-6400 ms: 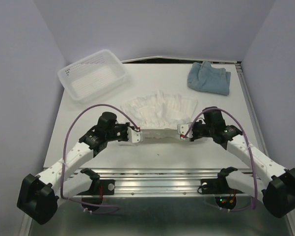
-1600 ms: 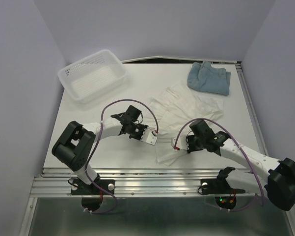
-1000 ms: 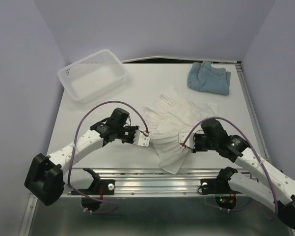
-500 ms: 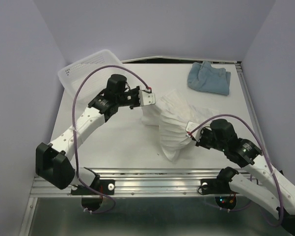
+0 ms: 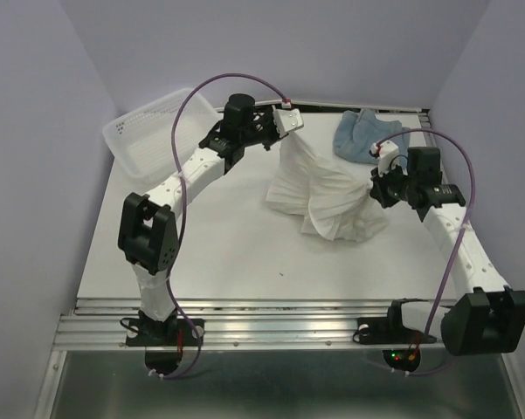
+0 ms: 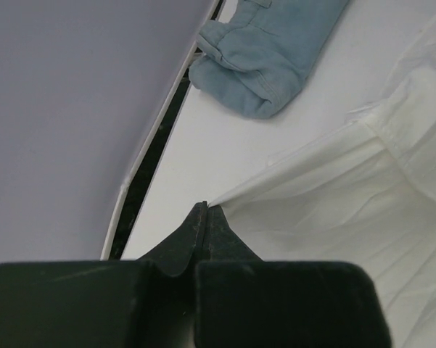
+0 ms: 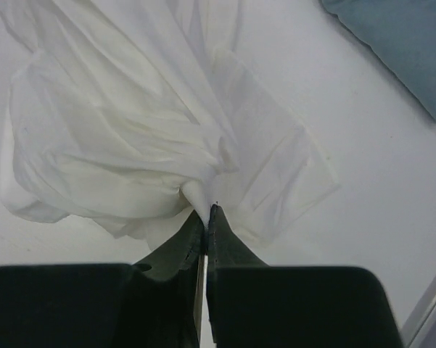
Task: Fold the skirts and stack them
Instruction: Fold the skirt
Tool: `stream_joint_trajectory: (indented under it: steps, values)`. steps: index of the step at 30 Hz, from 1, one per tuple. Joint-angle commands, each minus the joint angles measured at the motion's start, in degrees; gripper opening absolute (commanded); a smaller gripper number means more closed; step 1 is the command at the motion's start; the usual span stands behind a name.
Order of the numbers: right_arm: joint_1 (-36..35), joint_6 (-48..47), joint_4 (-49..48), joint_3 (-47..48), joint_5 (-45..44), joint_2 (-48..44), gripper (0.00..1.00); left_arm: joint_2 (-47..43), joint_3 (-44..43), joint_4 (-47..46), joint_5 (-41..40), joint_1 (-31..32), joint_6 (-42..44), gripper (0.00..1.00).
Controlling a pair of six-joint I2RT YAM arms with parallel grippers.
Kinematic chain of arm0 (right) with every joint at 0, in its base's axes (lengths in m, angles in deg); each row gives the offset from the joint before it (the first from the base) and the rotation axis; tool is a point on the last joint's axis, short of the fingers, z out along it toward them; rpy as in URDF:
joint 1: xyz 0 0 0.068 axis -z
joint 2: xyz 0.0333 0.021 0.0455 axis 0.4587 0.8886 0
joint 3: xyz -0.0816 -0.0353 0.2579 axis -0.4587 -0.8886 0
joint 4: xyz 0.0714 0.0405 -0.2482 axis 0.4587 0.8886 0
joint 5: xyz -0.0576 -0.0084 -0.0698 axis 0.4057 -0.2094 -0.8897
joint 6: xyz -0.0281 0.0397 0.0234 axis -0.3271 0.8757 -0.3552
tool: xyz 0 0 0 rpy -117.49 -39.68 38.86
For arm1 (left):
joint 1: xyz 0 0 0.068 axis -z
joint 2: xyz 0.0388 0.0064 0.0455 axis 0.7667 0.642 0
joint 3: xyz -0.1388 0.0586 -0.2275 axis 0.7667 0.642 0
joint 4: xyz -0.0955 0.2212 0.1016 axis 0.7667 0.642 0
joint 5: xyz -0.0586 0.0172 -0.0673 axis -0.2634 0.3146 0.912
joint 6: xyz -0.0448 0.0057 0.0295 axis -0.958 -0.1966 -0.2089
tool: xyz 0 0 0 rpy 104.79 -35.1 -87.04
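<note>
The white ruffled skirt [image 5: 328, 192] hangs lifted and stretched between both grippers over the far middle of the table. My left gripper [image 5: 293, 122] is shut on one corner of it at the far edge; that view shows the pinched white cloth [image 6: 334, 196] at the tips [image 6: 205, 208]. My right gripper [image 5: 377, 179] is shut on the other bunched corner [image 7: 130, 130], tips [image 7: 205, 212] above the table. The blue-grey skirt [image 5: 371, 138] lies crumpled at the far right, and shows in the left wrist view [image 6: 265, 51] and the right wrist view [image 7: 399, 43].
A white mesh basket [image 5: 153, 135] stands at the far left, behind the left arm. The table's back edge with a dark gap [image 6: 156, 152] runs just beyond my left gripper. The right table edge [image 5: 445, 192] is near my right arm.
Both grippers have carried the white skirt up and away from the near edge toward the far side. The left gripper now reaches the back edge; the right has swung toward the blue-grey skirt.
</note>
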Motion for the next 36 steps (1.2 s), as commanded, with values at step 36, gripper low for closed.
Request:
stream_joint_trajectory:
  steps: [36]
  values:
    - [30.26, 8.66, 2.99, 10.83, 18.73, 41.25, 0.01, 38.28, -32.28, -8.71, -11.26, 7.59, -10.27, 0.32]
